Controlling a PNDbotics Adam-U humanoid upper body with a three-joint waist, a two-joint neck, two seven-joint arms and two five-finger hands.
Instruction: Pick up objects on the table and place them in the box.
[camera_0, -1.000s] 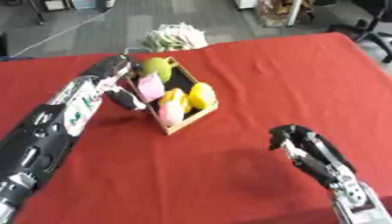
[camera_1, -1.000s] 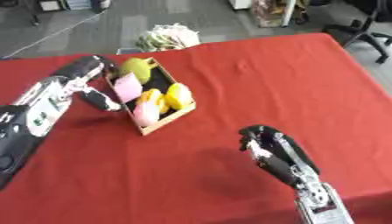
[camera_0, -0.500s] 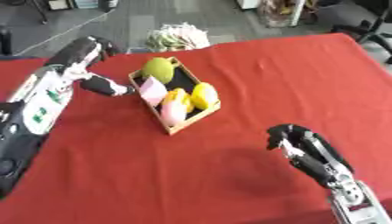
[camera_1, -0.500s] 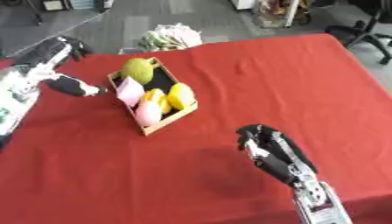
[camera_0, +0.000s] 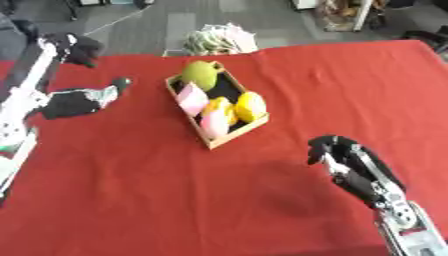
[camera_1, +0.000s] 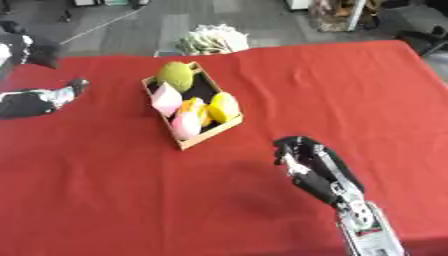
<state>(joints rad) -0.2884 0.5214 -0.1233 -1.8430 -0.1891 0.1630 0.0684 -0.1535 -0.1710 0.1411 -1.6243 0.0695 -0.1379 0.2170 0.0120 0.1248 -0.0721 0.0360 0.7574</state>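
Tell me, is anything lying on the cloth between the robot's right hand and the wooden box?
No. Between the right hand and the box only bare red tablecloth shows, clearest in the left eye view.

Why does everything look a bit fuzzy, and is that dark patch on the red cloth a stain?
In the left eye view the left hand and the things in the box are soft-edged, blurred; the dark patch beside the right hand looks like its shadow on the red cloth, not a stain. The right eye view shows the same softness, with no glare.
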